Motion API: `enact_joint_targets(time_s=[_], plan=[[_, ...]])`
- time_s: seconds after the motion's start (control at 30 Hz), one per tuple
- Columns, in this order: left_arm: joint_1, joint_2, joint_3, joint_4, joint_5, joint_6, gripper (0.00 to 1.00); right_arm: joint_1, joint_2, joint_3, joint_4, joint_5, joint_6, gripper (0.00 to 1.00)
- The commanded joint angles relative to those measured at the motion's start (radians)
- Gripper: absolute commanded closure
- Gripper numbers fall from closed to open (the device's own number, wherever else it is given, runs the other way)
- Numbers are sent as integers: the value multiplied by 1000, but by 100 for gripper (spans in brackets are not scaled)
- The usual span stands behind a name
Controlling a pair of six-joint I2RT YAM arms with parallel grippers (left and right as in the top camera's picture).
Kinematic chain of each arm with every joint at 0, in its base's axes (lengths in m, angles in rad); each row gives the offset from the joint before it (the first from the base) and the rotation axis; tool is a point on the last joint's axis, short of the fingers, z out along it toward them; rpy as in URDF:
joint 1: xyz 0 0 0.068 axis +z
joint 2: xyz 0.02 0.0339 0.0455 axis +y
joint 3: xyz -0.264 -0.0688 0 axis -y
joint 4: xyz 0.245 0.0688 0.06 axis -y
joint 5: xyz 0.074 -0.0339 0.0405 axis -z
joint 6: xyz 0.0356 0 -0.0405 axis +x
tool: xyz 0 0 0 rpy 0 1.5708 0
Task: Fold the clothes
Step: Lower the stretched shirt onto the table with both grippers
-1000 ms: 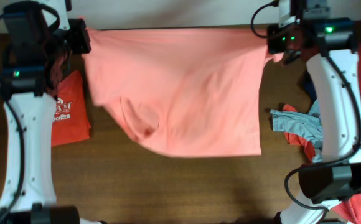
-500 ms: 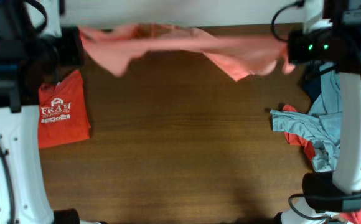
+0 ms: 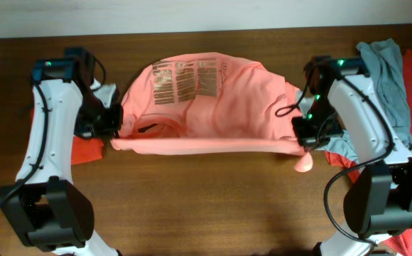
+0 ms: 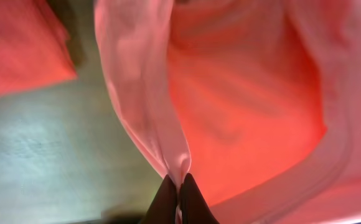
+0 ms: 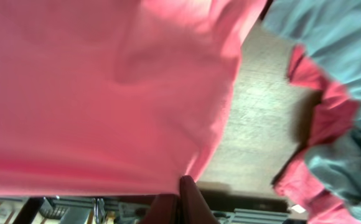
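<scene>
Above the tabletop, I see left claw and right claw each clamped on the pink shirt, lettering up.

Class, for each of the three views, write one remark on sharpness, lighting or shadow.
Overhead: sharp and evenly lit, the lettering on the salmon-pink T-shirt distinct, a soft shadow under its front edge. Left wrist: cloth near the lens looks soft; pale glare on the table; the dark fingers are underexposed. Right wrist: the T-shirt fills about the left half of the frame, nearly featureless; the grey-teal shirt is blurred.
</scene>
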Motion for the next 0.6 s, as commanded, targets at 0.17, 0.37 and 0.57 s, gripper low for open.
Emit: enact_joint_targets(time_s=[0.17,0.37,0.57], plan=[[6,-18,-354,9,-43,-80,100,-25,-20,-249,83,14,78,96],[6,-86,-423,90,-55,-98,100,-47,-46,-251,115,23,84,96],[7,-166,-418,271,-126,-155,100,-47,-54,-158,176,56,84,96]])
